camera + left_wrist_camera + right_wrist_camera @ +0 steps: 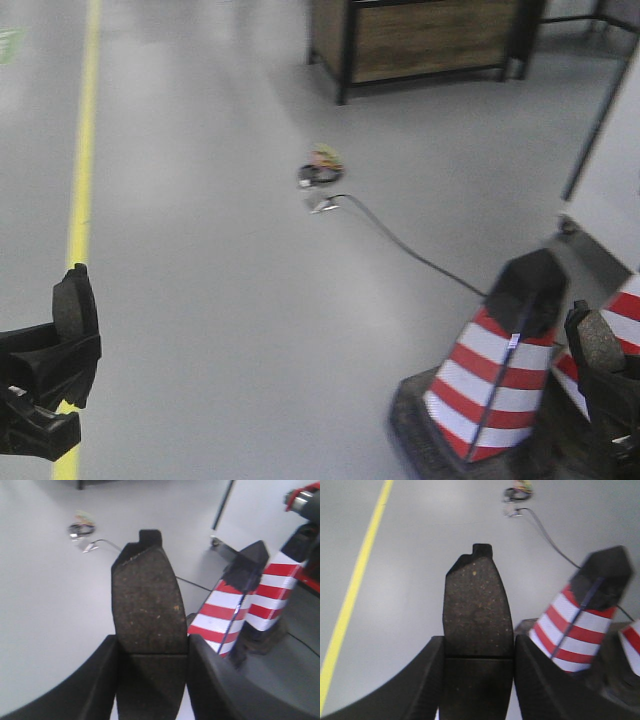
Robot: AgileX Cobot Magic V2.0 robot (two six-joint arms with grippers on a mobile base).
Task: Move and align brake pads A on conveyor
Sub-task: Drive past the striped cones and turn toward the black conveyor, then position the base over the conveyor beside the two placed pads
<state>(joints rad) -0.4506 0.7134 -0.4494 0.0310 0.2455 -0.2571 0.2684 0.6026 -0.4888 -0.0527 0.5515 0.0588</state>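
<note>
Left brake pad (147,605): friction face rough, gritty, matt grey-brown with pale flecks; thin groove across it near the fingers. Tab at its top end dark and smoother, looks like metal.

Right brake pad (477,610): same coarse, speckled matt face, one groove; dark smooth tab at top.

Left gripper (152,680) and right gripper (479,680): fingers black, matt, look like moulded plastic, finely textured.

Floor (250,300): smooth grey, faint sheen; painted yellow line (82,160) flat, slightly worn.

Cone (495,370): red and white bands, slightly glossy; top and base black, dull.

Cabinet (420,35): brown wood-look panels in black frame.

Cable (400,245): thin, dark, smooth.
</note>
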